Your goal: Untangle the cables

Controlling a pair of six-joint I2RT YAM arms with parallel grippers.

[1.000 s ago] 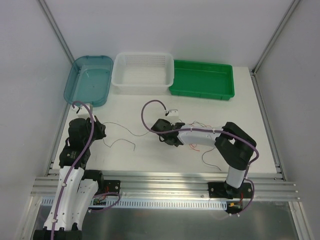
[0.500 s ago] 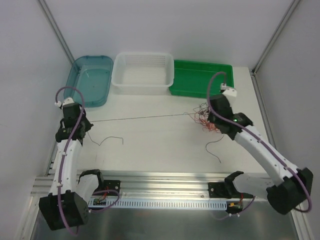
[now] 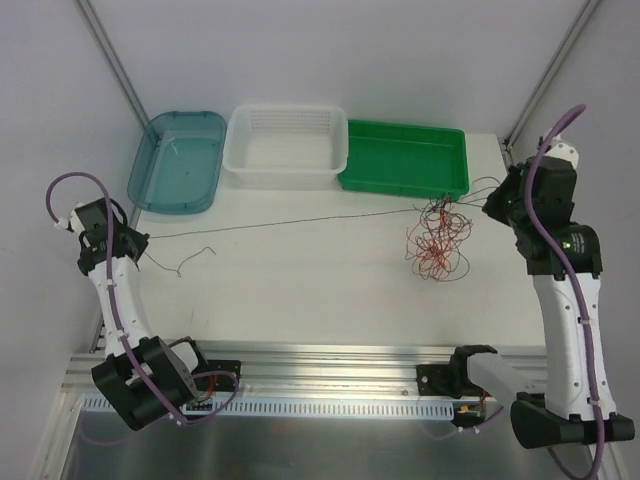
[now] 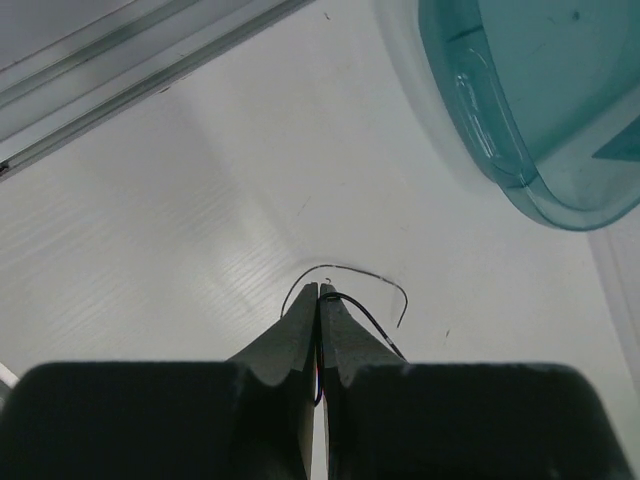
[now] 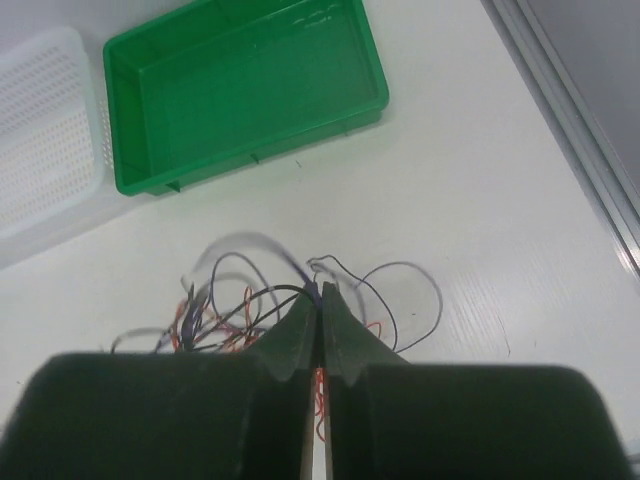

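- At the right side of the table [image 3: 300, 300], the right gripper [image 3: 492, 205] is closed, its jaws pressed together on a few strands of the cables [image 3: 436, 240].
- The cables form a loose knot of orange-red and dark loops spreading left of and below that gripper, just in front of the right end of the green tray [image 3: 400, 186]. Whether the lowest loops touch the table cannot be told.
- In the right wrist view the fingertips [image 5: 306, 312] meet, with dark and orange wires curling out on both sides of them.
- From the knot a single black strand [image 3: 300, 222] runs nearly straight leftward to the left gripper [image 3: 143, 238], which is pinched shut on it short of its end.
- In the left wrist view a thin black wire [image 4: 365, 318] emerges from between the closed tips.
- The strand passes in front of the white mesh basket [image 3: 285, 174] and the teal tub [image 3: 137, 168] without touching either.
- The strand's short loose tail hangs curled from the left gripper, just right of it, apart from the knot.
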